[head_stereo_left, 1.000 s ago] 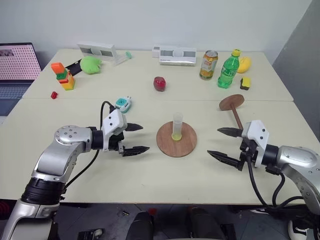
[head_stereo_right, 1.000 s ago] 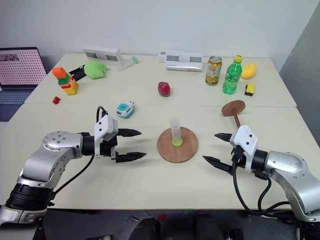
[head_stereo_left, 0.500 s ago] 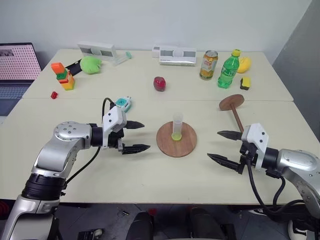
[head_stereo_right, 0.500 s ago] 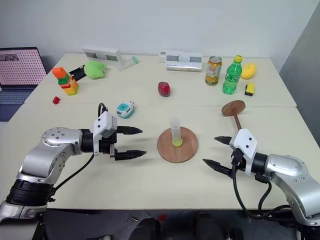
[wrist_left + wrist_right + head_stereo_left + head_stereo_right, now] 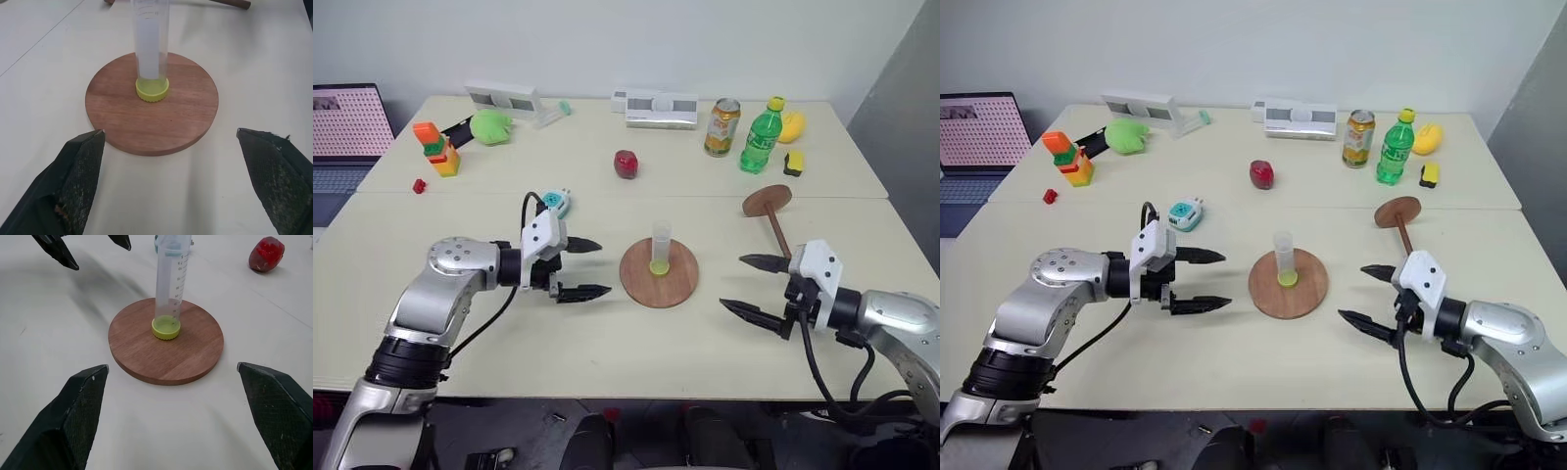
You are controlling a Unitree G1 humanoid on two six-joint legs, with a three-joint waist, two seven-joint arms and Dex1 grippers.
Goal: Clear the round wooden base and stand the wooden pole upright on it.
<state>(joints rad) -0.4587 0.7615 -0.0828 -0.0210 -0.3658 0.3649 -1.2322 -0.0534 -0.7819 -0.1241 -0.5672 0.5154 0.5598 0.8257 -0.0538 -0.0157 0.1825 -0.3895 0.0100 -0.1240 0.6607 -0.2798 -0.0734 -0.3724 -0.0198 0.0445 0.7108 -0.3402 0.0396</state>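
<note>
Left wrist view has my left gripper (image 5: 171,183) spread wide and empty, aimed at the clear tube (image 5: 149,39) standing on the round wooden base (image 5: 152,105). Right gripper (image 5: 756,286) is wide and empty too. Honestly that tall tube could tip if a finger clips it high.

Wall: plain pale white-blue wall (image 5: 636,39) behind the far edge.
Side panel: grey panel (image 5: 901,117) at the right.
Surface: cream surface (image 5: 607,333), a seam (image 5: 460,193) running across it.
Floor: dark floor (image 5: 636,431) below the near edge.
Light: even, soft shadows.
</note>
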